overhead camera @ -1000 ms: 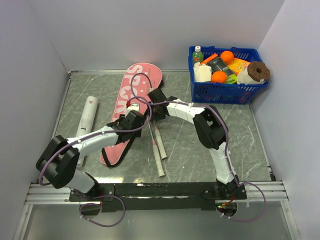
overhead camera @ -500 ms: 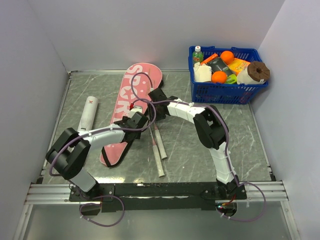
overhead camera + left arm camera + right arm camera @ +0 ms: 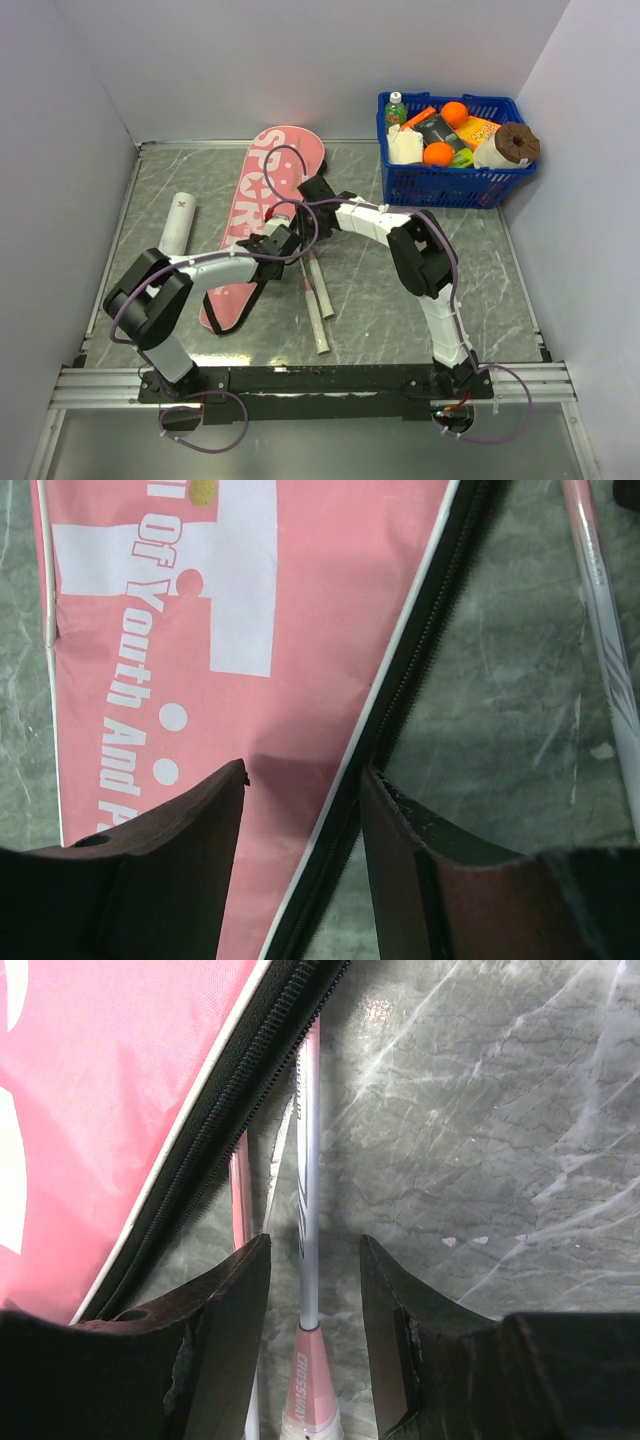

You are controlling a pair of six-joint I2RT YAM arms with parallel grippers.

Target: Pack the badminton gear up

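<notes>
The left arm (image 3: 200, 268) is folded sharply at the elbow close to its base, and the forearm is extended to the right at low height. The left gripper (image 3: 283, 243) is directed downward. Its two dark fingers (image 3: 180, 860) are parted, with a clear gap between them and nothing clamped.

The right arm (image 3: 425, 265) is raised from its base, bent at the elbow and reached to the left. The right gripper (image 3: 312, 192) is likewise directed downward, with its jaws held apart and nothing gripped. The two grippers are positioned near each other.
</notes>
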